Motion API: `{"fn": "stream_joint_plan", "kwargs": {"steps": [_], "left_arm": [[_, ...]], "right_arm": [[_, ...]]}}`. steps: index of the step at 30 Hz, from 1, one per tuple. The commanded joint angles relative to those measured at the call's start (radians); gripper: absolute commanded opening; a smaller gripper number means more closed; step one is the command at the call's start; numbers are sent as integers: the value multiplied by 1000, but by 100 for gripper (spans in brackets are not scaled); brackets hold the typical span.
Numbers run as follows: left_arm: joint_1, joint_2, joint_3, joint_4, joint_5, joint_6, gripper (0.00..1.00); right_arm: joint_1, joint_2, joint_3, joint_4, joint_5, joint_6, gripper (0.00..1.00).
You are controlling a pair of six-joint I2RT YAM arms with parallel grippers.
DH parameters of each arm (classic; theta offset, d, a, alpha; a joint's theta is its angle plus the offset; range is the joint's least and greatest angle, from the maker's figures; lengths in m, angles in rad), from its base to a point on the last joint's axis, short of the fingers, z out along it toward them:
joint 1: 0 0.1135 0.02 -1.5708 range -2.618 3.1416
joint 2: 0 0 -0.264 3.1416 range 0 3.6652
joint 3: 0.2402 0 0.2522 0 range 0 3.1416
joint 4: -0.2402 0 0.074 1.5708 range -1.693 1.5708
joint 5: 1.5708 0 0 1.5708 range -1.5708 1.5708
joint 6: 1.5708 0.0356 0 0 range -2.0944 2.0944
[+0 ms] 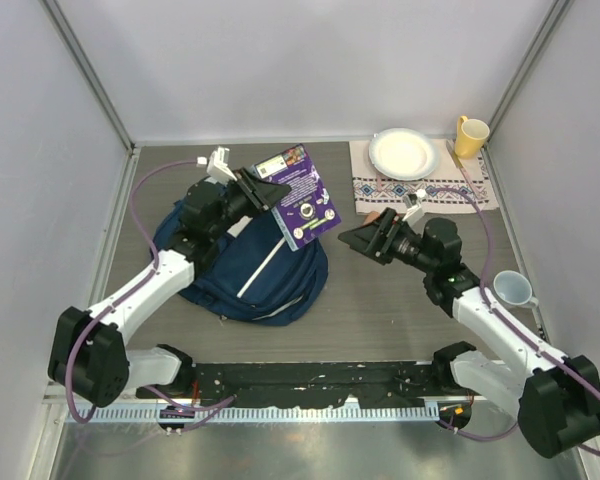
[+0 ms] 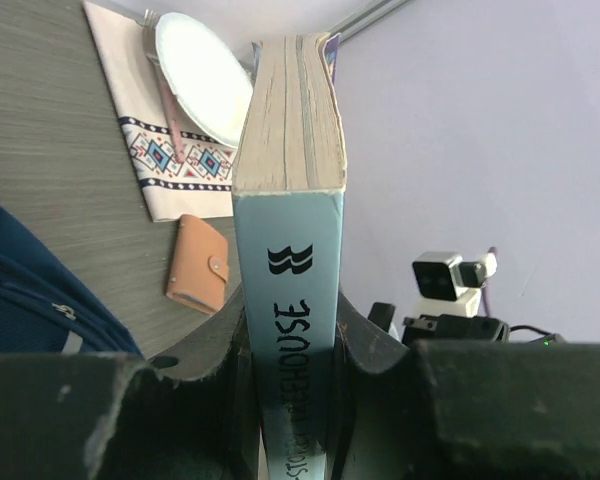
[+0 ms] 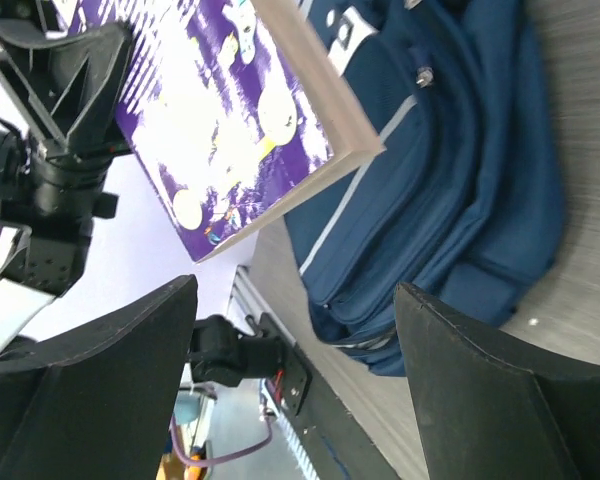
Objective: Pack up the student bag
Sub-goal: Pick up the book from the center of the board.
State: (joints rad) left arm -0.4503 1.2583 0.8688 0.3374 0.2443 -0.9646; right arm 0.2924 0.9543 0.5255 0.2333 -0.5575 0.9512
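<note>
Clamping the left hand [image 1: 258, 187] on a purple paperback book [image 1: 302, 200], holding it above the navy student bag [image 1: 250, 278] lying left of centre on the worktop [image 1: 380, 310], contents hidden. Holding the right hand [image 1: 363, 238] with fingers apart, empty, right of the bag.

Desk [image 1: 380, 300]: grey, wood-grained surface. Lying directly on it: a navy backpack [image 1: 270, 280] left of centre, a patterned cloth [image 1: 470, 190] at far right, a tan wallet [image 2: 198, 262] just beside the cloth's near edge, and a pale cup [image 1: 513, 289] at the right edge. A yellow mug [image 1: 470, 136] stands at the cloth's far corner.
</note>
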Motion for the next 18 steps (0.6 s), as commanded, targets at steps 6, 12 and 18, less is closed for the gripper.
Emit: {"fn": "stream_joint_plan", "kwargs": {"steps": [6, 12, 18], "left_arm": [[-7, -7, -77, 371, -23, -186, 0], [-5, 23, -96, 462, -17, -235, 0], [-5, 62, -108, 531, 3, -299, 0]], "right_arm": [[185, 155, -38, 391, 159, 227, 85], [231, 227, -64, 566, 212, 314, 85], [237, 282, -41, 664, 234, 319, 86]]}}
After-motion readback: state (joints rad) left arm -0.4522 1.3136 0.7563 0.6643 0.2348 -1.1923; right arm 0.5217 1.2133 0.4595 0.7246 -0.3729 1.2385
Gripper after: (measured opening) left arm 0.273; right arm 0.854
